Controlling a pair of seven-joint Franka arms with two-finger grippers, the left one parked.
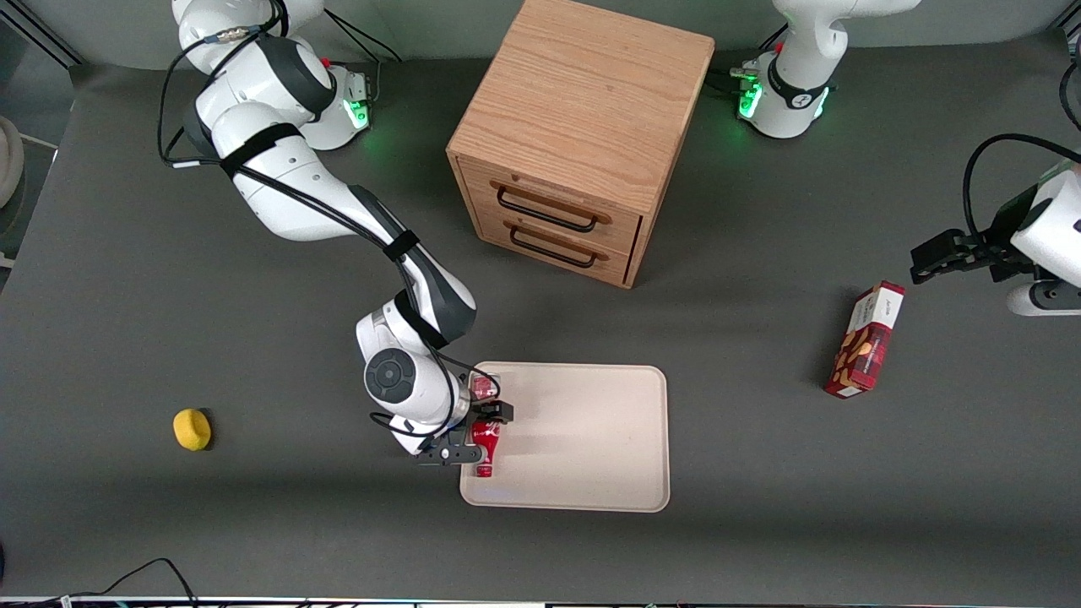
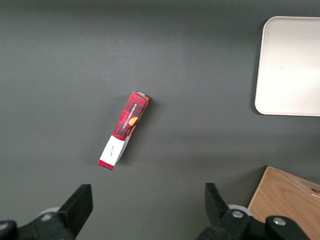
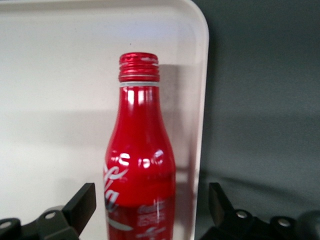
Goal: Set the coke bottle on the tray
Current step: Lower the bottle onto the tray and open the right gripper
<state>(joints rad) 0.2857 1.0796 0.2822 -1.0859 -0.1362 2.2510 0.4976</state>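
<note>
The coke bottle (image 1: 486, 449) lies flat on the tray (image 1: 583, 439), along the tray's rim toward the working arm's end of the table. The right wrist view shows its red cap and neck pointing away from the camera, the coke bottle (image 3: 142, 165) resting on the cream tray (image 3: 60, 75) just inside the rim. My right gripper (image 1: 480, 433) straddles the bottle's body. The gripper (image 3: 150, 207) is open, with a gap showing between each finger and the bottle. A corner of the tray (image 2: 290, 65) also shows in the left wrist view.
A wooden two-drawer cabinet (image 1: 574, 143) stands farther from the front camera than the tray. A red snack box (image 1: 866, 340) lies toward the parked arm's end, and shows as the snack box (image 2: 123, 131) on the dark mat. A yellow object (image 1: 192, 428) lies toward the working arm's end.
</note>
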